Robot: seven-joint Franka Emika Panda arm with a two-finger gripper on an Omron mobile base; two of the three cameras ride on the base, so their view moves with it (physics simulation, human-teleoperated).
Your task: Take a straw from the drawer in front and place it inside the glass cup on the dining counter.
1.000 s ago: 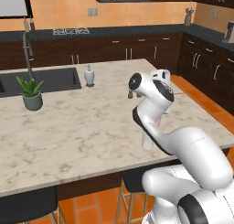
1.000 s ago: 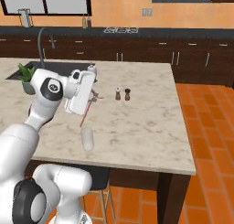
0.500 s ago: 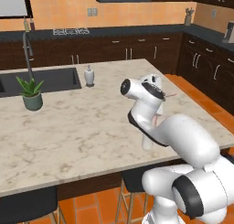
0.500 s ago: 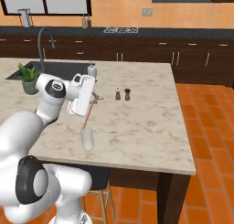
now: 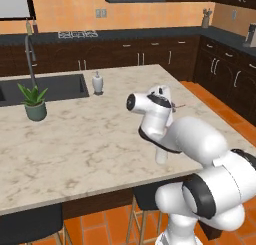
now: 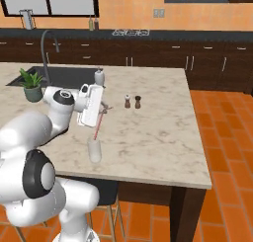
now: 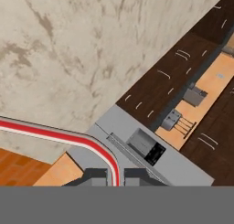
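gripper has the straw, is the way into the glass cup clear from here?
Probably yes. The gripper is shut on the straw, whose lower end hangs just above the glass cup on the dining counter, with nothing between them.

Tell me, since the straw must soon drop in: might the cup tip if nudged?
Possibly. The cup looks small, narrow and empty, so probably light. It stands near the counter edge, so a knock could send it off. The straw in the tool looks too slight to topple it.

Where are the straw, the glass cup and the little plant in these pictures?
straw [image 6: 98, 126]: right base view, middle of its striped shaft.
glass cup [image 6: 94, 150]: right base view, its clear side wall.
plant [image 5: 34, 100]: left base view, its green leaves.
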